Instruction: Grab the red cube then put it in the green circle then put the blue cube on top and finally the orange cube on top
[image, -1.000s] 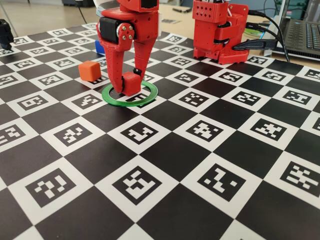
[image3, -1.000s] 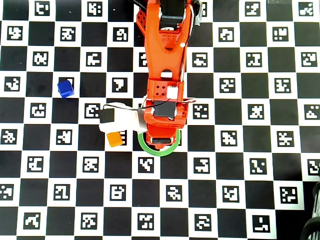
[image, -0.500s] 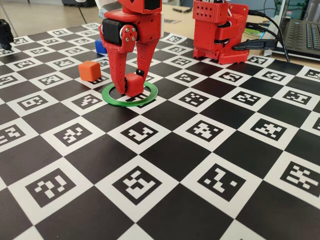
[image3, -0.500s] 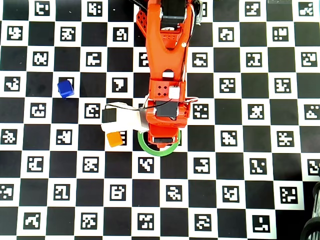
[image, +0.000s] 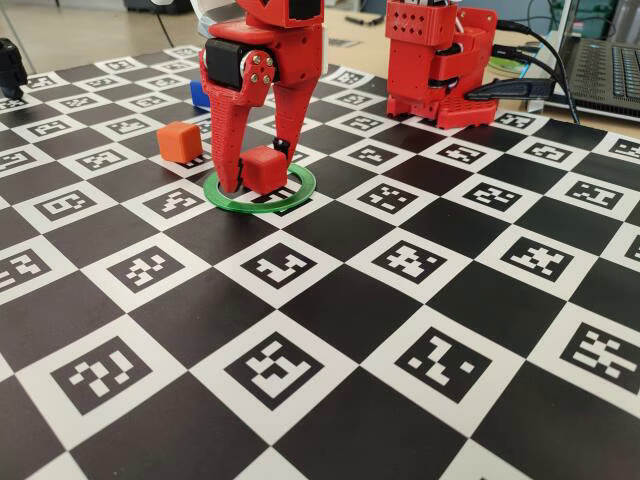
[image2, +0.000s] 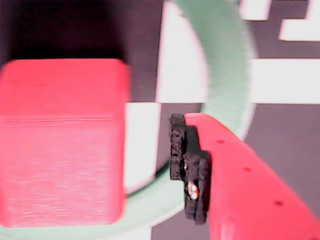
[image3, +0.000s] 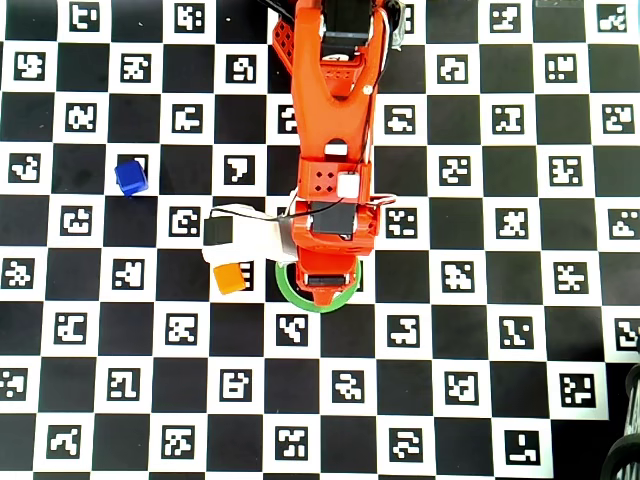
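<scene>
- Red and matte, the red cube (image: 264, 169) is sitting on the board inside the green circle (image: 291, 200), near the ring's middle in the fixed view; the wrist view shows the cube (image2: 61, 142) close up with the ring (image2: 223, 65) curving around it.
- The gripper (image: 252, 176) is standing over the ring with its fingers spread, released from the cube: a gap is showing between the cube and the padded finger (image2: 189, 167) in the wrist view.
- The orange cube (image: 179, 141) is lying on the checkered board (image: 420, 330) just left of the ring; the overhead view shows it (image3: 230, 278) beside the arm.
- The blue cube (image3: 131, 176) is resting well apart, further to the left in the overhead view.
</scene>
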